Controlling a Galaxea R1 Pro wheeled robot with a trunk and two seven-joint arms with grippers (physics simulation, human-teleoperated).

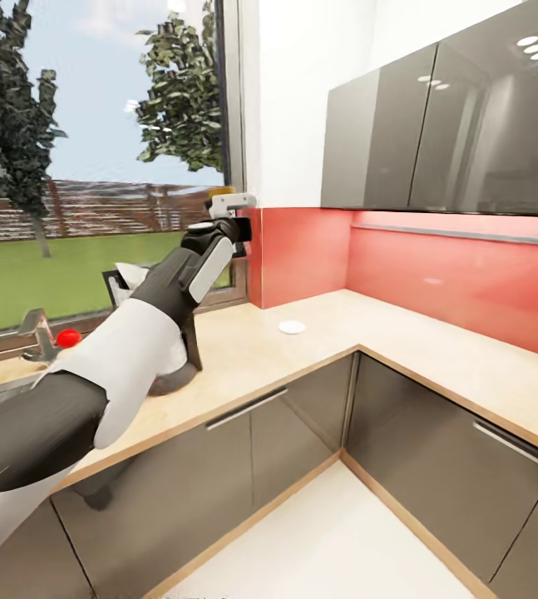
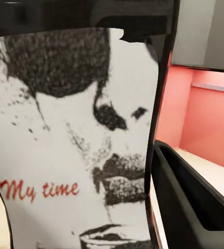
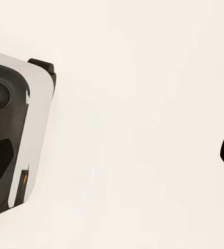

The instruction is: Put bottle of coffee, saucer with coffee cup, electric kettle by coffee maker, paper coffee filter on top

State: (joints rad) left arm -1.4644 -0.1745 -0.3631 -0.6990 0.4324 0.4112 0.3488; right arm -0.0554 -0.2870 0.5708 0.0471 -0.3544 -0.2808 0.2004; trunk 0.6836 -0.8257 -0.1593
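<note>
Light wood-grain bench (image 1: 302, 349) below, coffee maker (image 1: 123, 287) half hidden behind arm. Left end effector (image 1: 223, 218) clamped on bottle of coffee (image 2: 75, 140), held high, just left of centre. Saucer (image 1: 292, 327) right. Risk: blind lowering, knocking machine.

Counter (image 1: 402, 337): bare wood past the saucer (image 1: 292, 327), open along both runs of the corner.
Left arm (image 1: 148, 320): stretches over the counter, hiding most of the coffee maker (image 1: 123, 283).
Overhead: wall cabinets (image 1: 460, 125) hang above the corner run.
Left wrist: jar (image 2: 75, 140) label close between dark fingers (image 2: 192, 202).
</note>
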